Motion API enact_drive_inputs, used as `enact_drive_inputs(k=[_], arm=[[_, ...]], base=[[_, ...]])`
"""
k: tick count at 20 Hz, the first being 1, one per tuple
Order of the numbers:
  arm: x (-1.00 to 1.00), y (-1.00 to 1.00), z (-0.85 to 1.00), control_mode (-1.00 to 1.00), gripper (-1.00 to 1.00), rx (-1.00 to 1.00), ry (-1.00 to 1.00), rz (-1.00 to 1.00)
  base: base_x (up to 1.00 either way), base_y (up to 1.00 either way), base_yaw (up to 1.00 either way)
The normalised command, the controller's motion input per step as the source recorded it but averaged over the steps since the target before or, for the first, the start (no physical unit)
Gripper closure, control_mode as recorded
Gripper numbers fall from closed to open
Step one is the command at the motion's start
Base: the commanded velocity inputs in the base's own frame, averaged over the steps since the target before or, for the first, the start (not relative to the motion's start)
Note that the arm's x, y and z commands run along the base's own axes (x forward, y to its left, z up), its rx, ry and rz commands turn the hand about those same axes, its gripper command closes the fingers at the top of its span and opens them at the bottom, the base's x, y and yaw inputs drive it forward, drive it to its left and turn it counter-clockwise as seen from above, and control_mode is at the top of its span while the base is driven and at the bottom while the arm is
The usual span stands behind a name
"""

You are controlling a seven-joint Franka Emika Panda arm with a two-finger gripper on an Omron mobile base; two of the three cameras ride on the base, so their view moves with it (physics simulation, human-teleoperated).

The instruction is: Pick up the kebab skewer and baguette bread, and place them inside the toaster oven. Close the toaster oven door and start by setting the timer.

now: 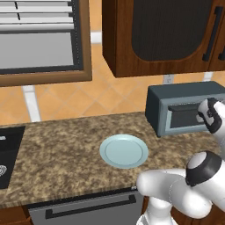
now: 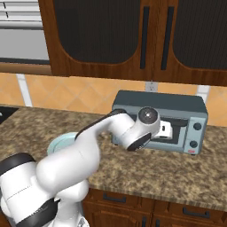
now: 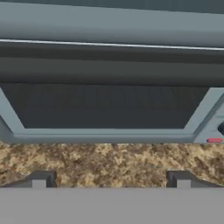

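Fingers spread wide, empty, close before closed oven door; plate bare. Risk: gripper bumps glass instead of reaching timer knob.

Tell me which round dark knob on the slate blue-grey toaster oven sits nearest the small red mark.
The lower knob on the toaster oven, just above the red mark; the upper knob sits higher on that panel.
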Motion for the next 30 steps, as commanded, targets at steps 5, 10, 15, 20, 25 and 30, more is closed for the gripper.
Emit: enact_drive_inputs(k=[5, 10, 15, 20, 25, 30], arm=[[-0.31, -0.87, 0.32, -1.00, -1.00, 0.11, 0.00, -0.01], [-0.40, -0.53, 0.01, -1.00, -1.00, 0.20, -0.17, -0.06], [-0.12, -0.14, -0.01, -1.00, -1.00, 0.21, -0.16, -0.08], [0.24, -0.05, 0.00, -1.00, -1.00, 0.13, 0.14, -0.18], [0.21, 0.00, -0.14, -1.00, -1.00, 0.16, 0.00, -0.17], [0.00, -0.03, -0.55, -1.00, -1.00, 0.27, -0.22, -0.21]], base=[[0.00, 0.00, 0.00], [0.00, 0.00, 0.00], [0.00, 0.00, 0.00], [0.00, 0.00, 0.00], [0.00, 0.00, 0.00], [0.00, 0.00, 0.00]])
